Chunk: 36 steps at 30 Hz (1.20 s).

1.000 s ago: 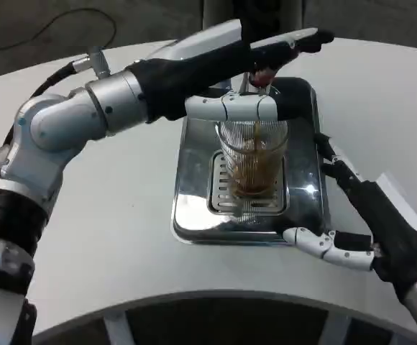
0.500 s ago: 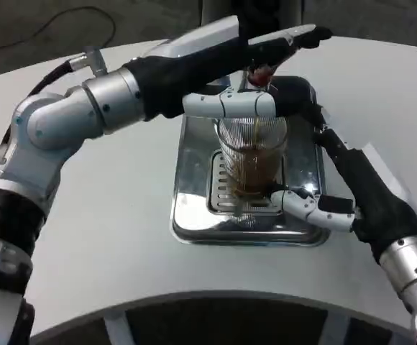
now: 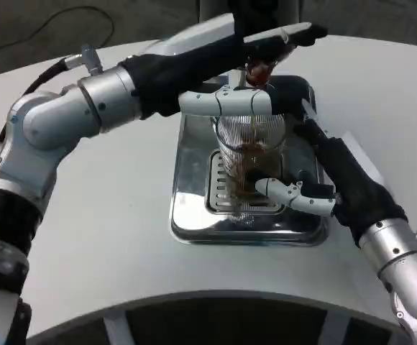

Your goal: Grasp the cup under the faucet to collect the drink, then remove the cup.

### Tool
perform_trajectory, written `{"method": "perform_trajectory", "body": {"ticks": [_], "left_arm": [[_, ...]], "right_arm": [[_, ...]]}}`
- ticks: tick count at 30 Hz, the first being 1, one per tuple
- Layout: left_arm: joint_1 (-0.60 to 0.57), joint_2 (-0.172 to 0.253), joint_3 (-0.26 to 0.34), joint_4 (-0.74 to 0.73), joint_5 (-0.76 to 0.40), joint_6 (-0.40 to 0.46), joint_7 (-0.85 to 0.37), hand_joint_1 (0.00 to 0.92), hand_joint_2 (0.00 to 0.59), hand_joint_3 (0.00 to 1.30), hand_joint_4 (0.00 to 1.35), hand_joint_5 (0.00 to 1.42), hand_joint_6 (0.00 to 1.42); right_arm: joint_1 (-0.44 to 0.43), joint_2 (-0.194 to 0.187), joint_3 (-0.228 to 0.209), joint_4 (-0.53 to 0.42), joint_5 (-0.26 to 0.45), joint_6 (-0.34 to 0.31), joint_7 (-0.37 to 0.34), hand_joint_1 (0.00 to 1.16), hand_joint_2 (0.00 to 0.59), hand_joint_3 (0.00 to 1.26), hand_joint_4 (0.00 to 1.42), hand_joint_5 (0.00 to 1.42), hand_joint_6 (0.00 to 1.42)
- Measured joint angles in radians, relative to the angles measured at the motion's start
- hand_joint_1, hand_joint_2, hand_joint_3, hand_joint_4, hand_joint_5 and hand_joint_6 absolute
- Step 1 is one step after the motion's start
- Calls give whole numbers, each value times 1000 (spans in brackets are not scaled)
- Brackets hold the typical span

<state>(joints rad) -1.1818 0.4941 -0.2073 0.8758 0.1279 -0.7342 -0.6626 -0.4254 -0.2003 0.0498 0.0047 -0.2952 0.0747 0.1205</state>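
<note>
You are mid-fill: the cup [image 3: 250,154] stands on the drip tray [image 3: 194,215] under the faucet [image 3: 257,70], drink streaming in. Your left hand [image 3: 244,72] presses up there, holding nothing I can tell; your right hand [image 3: 305,169] is open beside the cup. Next, stop the flow, then lift clear.

We can read no text, label, brand, number or sign anywhere here.
</note>
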Motion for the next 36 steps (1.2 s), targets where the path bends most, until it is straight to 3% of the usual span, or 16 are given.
{"method": "perform_trajectory", "body": {"ticks": [15,36], "left_arm": [[-1,1,0,9,-1,-8,0,0,139,71,0,57,26],[-14,1,1,45,-2,-25,-1,0,140,75,0,58,26]], "right_arm": [[-64,4,13,129,25,-49,-18,744,217,0,0,72,1],[-164,42,27,316,44,-100,-69,744,217,0,0,74,1]]}}
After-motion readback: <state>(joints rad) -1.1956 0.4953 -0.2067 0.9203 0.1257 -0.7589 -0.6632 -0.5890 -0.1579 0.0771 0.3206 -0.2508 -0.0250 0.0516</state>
